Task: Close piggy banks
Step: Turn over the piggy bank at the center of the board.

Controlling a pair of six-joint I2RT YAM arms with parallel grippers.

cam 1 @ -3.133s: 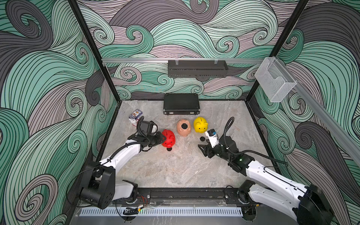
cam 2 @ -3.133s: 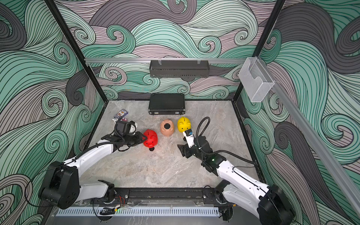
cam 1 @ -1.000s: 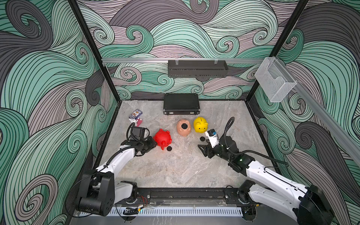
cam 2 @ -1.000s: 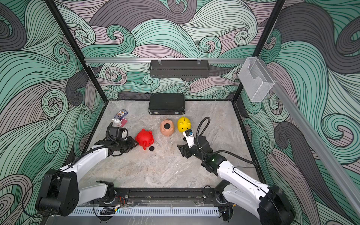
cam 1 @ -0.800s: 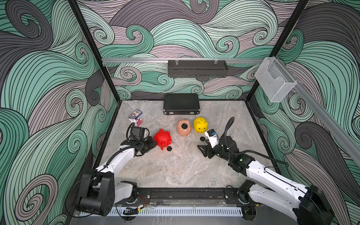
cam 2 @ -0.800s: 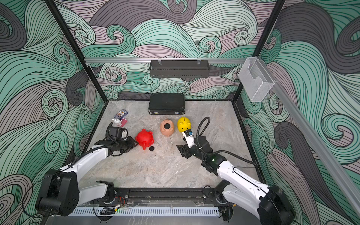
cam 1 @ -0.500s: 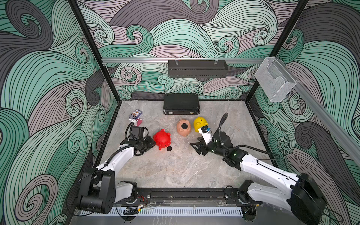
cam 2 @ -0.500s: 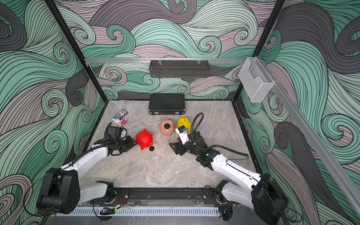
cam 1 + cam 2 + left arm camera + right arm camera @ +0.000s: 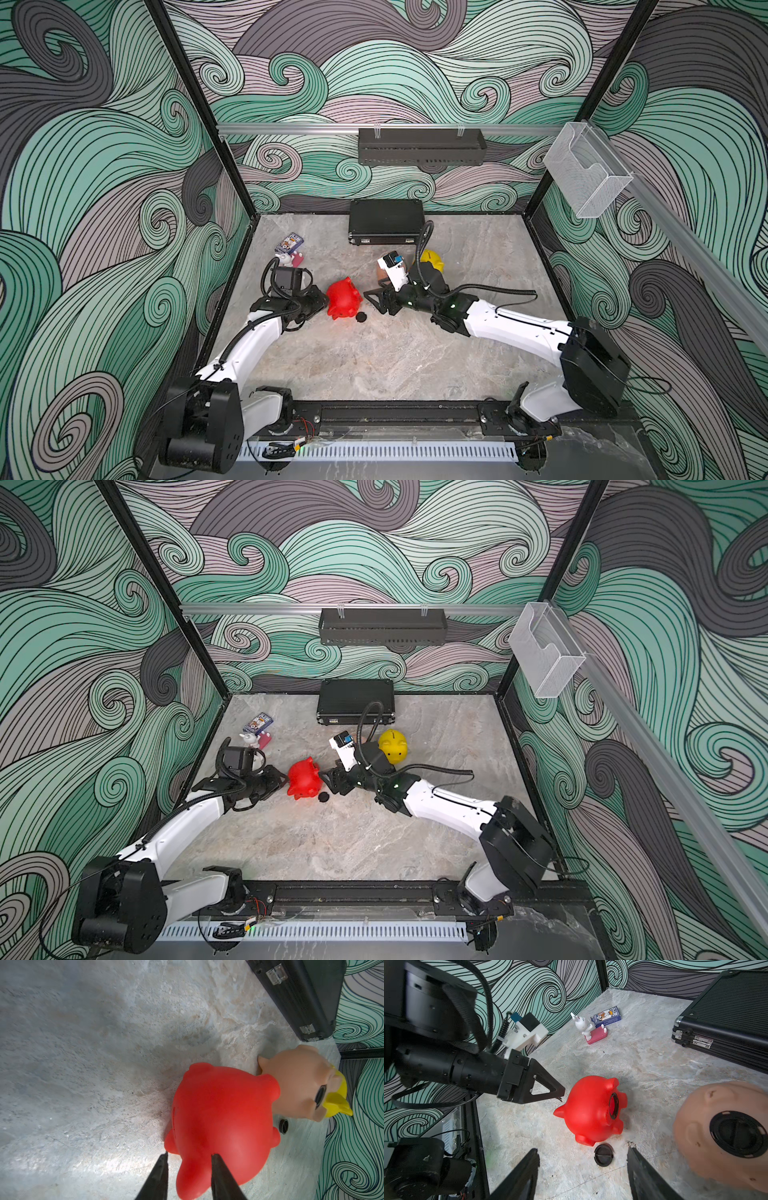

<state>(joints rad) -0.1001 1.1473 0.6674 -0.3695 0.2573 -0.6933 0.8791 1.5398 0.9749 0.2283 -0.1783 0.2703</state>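
Peach-pink piggy bank (image 9: 695,1105): we count this one done. It lies close by the right arm, and a black fitted plug (image 9: 737,1133) sits in its belly.
Red piggy bank (image 9: 589,1109): not yet closed. It lies on its side on the marble tabletop (image 9: 643,1068) between the two grippers. Its belly hole (image 9: 613,1106) is open, with the red inside showing through the black ring.
Loose plug (image 9: 603,1155): it lies flat on the tabletop just beside the red piggy bank's legs, and nothing holds it.
Yellow piggy bank (image 9: 392,746): it appears to stand upright behind the right arm, coin slot up. Its belly is hidden, so we cannot tell whether it is closed.
Left gripper (image 9: 561,1095): the jaws are part open and we see nothing pinched. The tips sit just beside the red piggy bank's back, on the side away from the hole. We cannot tell whether they touch it.
Right gripper (image 9: 582,1149): the jaws are spread wide and empty, well above the tabletop, with the loose plug just ahead between them.
Step in hand: we judge the right gripper is lining up to take the loose plug.
Progress: one bank is shut, one is open and one is unknown. For the red one, we judge that picking up the plug, bringing it to the hole and pressing it home all remain.
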